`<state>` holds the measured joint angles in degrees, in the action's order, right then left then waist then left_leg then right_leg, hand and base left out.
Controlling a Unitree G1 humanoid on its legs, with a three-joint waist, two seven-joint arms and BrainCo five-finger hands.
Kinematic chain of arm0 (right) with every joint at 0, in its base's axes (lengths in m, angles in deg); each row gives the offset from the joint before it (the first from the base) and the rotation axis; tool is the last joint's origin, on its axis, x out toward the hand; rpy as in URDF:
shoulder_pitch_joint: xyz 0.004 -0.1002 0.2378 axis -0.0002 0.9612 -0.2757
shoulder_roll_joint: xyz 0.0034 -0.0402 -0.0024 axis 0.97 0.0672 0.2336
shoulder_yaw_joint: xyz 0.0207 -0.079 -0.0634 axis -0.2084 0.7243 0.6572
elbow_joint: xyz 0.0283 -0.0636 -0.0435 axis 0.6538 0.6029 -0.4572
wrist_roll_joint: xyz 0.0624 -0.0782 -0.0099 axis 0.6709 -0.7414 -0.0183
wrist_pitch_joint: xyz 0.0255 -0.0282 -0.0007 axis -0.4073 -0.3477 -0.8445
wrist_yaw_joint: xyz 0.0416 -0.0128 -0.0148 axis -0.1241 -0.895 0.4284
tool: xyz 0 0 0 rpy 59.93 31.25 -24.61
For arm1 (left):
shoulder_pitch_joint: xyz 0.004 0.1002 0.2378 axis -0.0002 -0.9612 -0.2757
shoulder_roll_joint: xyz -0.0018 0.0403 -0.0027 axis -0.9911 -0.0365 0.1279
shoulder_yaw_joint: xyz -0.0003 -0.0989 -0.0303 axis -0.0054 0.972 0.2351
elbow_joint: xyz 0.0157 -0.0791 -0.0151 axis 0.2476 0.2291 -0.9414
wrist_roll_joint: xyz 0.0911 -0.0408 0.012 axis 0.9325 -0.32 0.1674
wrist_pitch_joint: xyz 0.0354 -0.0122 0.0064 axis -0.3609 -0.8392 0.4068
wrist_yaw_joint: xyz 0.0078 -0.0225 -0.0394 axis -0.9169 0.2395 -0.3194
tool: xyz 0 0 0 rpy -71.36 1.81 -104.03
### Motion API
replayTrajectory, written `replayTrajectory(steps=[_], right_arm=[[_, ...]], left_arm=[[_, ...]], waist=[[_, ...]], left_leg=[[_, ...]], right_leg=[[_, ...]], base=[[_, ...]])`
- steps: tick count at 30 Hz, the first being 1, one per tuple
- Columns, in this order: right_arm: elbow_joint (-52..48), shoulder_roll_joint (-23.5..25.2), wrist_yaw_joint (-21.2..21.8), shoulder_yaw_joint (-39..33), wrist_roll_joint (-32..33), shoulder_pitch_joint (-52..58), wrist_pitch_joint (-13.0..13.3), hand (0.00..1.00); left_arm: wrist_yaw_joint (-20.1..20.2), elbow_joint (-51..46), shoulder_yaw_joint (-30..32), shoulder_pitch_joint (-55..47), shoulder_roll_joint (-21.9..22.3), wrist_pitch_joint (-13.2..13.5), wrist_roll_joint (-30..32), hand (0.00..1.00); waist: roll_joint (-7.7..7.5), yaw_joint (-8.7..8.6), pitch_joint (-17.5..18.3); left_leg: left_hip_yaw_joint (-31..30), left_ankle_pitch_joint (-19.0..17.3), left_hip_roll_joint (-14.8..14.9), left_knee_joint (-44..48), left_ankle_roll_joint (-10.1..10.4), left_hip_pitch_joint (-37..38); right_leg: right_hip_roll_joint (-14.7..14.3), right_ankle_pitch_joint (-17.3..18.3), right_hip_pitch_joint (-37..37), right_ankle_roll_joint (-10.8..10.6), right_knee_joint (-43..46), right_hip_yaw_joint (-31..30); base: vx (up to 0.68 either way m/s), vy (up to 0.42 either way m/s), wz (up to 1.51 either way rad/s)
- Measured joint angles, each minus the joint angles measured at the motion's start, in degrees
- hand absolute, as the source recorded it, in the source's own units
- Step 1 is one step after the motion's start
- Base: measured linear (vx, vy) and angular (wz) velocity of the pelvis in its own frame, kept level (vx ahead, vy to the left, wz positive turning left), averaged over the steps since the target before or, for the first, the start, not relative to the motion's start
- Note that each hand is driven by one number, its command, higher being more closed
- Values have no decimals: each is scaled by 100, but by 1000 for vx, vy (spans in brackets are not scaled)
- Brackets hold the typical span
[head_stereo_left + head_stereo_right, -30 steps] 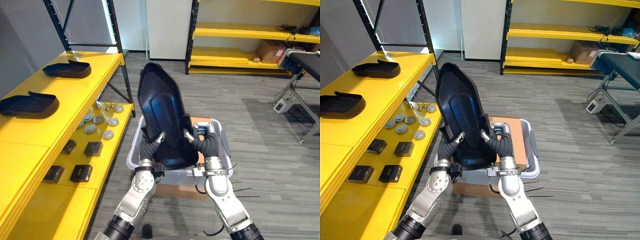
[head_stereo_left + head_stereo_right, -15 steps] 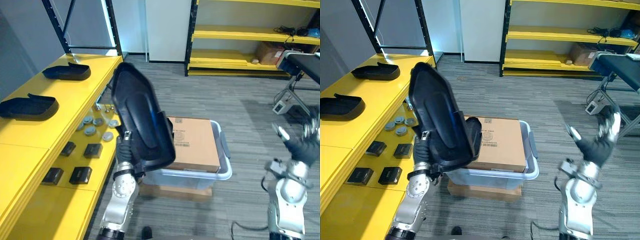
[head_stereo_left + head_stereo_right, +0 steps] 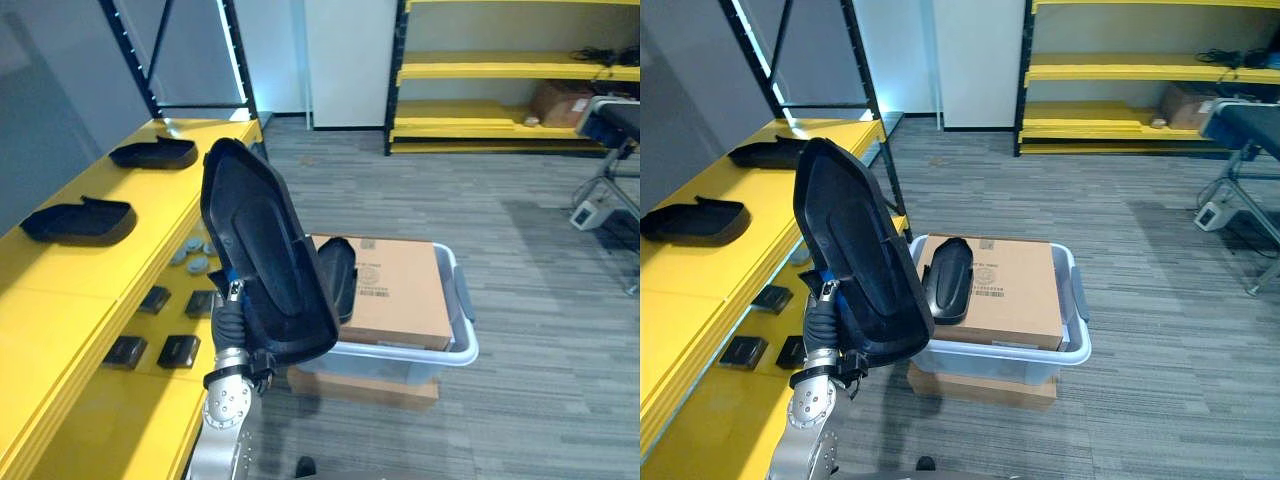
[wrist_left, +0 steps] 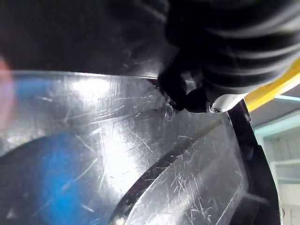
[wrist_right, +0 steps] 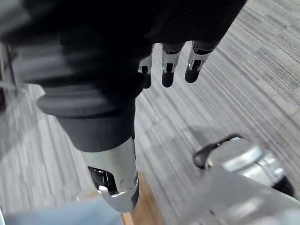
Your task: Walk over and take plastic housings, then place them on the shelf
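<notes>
A large black plastic housing stands nearly upright in front of me, its hollow glossy inside facing me. My left hand is shut on its lower left edge and holds it alone beside the yellow shelf. A smaller black housing lies on the cardboard box in the grey bin. Two more housings rest on the shelf top. My right hand hangs over the grey floor with straight fingers, holding nothing.
The shelf's lower level carries black blocks and round grey parts. A black upright post stands at the shelf's far end. Another yellow rack lines the back wall. Open grey floor lies to the right of the bin.
My right hand has let go of the big housing and swung away to the right and down. The left hand alone carries it toward the shelf. The view has shifted and shows the box top.
</notes>
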<state>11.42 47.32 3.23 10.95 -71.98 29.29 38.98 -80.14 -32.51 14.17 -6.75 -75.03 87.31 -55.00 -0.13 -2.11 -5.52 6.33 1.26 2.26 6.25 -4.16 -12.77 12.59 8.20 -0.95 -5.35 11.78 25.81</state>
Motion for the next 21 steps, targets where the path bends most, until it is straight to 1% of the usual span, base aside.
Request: replayTrajectory(steps=[1,2,3,4,5,6,7,8,9,10,11,12,13,14,15,16,17,18,19,20,21], right_arm=[[-117,-58,-4,30,-10,-40,0,0],[-214,-93,3,59,-21,-31,-1,0],[-229,-115,5,124,-72,-129,-3,0],[-242,-173,7,179,-144,-217,-3,0],[-238,-201,6,174,-189,-276,-7,0],[-215,-234,3,165,-227,-442,-18,0],[-124,-238,0,163,-239,-615,-48,0],[-64,-249,5,170,-251,-683,-53,0],[6,-202,9,172,-287,-774,-56,0],[35,-159,11,179,-331,-837,-82,0],[24,-144,9,198,-392,-877,-130,0],[-14,-161,45,215,-454,-861,-167,0],[-8,-165,77,226,-455,-842,-193,0],[-19,-125,117,332,-446,-851,-226,0],[-34,-136,116,402,-459,-877,-215,0],[-64,-155,117,526,-480,-907,-215,0],[-136,-166,116,641,-541,-903,-205,0],[-235,-158,123,687,-606,-892,-195,0],[-324,-153,121,702,-664,-885,-180,0],[-383,-158,120,712,-672,-872,-179,0],[-482,-178,119,794,-674,-847,-175,0]], left_arm=[[-9,1,-4,0,85,11,-6,100],[-6,2,-15,-5,112,12,-12,100],[-4,57,-66,32,113,22,-52,100],[-3,61,-128,48,89,35,-60,100],[3,74,-181,82,58,63,-88,100],[33,153,-273,159,43,105,-178,100],[87,263,-312,227,-5,107,-234,100],[108,326,-336,237,-34,106,-270,100],[138,447,-393,291,-110,105,-289,100],[174,517,-386,325,-128,97,-289,100],[223,566,-388,331,-111,88,-290,100],[251,684,-430,370,-115,82,-290,100],[255,761,-471,426,-122,77,-288,100],[245,819,-495,523,-205,74,-284,100],[240,822,-485,536,-251,75,-279,100],[235,832,-378,537,-299,75,-275,100],[223,836,-297,539,-307,75,-277,100],[220,838,-240,555,-322,79,-277,100],[218,876,-220,615,-340,89,-278,100],[215,929,-219,662,-342,91,-280,100],[193,1013,-211,687,-344,92,-281,100]], waist=[[75,4,-74],[157,7,-100],[90,-21,-128],[59,-22,-117],[55,-17,-130],[46,-3,-153],[58,3,-151],[18,3,-144],[-63,7,-145],[-118,18,-153],[-119,-6,-156],[-82,-46,-162],[-21,-55,-152],[-40,-82,-217],[-54,-79,-232],[-63,-113,-238],[-46,-134,-249],[-31,-211,-258],[-28,-279,-265],[-13,-298,-277],[8,-335,-300]], left_leg=[[1085,-115,335,669,-161,-177],[1560,-182,546,817,-202,-138],[2170,-303,662,796,-115,-79],[2744,-393,711,780,-145,-40],[2942,-419,724,793,-136,-60],[3184,-419,729,838,-135,-112],[3121,-485,607,897,-145,-140],[3076,-543,519,903,-155,-131],[2997,-708,393,1050,-169,-130],[2948,-881,318,1222,-157,-130],[2821,-1063,246,1385,-179,-134],[2674,-1240,171,1487,-237,-66],[2602,-1300,137,1467,-247,31],[2401,-1402,92,1431,-198,243],[2339,-1407,74,1368,-197,355],[2279,-1393,66,1262,-212,558],[2168,-1408,55,1206,-190,685],[2031,-1406,46,1170,-185,769],[1794,-1421,36,1177,-154,825],[1675,-1435,37,1178,-130,866],[1442,-1467,37,1192,-61,957]], right_leg=[[68,105,-88,-42,201,444],[54,189,-143,-80,336,651],[233,336,-193,-152,605,990],[356,373,-270,-214,581,1274],[383,384,-321,-253,509,1409],[474,418,-421,-312,406,1664],[549,485,-517,-404,395,1735],[583,517,-568,-452,390,1739],[681,537,-688,-469,393,1764],[787,570,-781,-436,450,1830],[880,555,-838,-203,759,1789],[1174,406,-583,255,1651,1461],[1267,327,-374,439,2142,1068],[1069,552,123,321,2891,69],[958,679,283,291,3003,-193],[717,865,562,304,2957,-529],[503,960,752,267,2778,-712],[282,1033,949,213,2548,-953],[-33,1045,1231,182,2228,-1456],[-181,1027,1361,152,2075,-1728],[-417,941,1570,33,1779,-2231]], base=[[19,61,178],[83,44,189],[97,38,170],[120,34,166],[147,40,144],[142,71,118],[125,94,97],[122,129,71],[173,138,48],[208,126,46],[311,176,49],[215,127,51],[336,202,64],[231,112,47],[411,151,47],[293,61,36],[351,35,56],[283,-37,89],[227,-40,98],[274,-105,110],[259,-132,103]])
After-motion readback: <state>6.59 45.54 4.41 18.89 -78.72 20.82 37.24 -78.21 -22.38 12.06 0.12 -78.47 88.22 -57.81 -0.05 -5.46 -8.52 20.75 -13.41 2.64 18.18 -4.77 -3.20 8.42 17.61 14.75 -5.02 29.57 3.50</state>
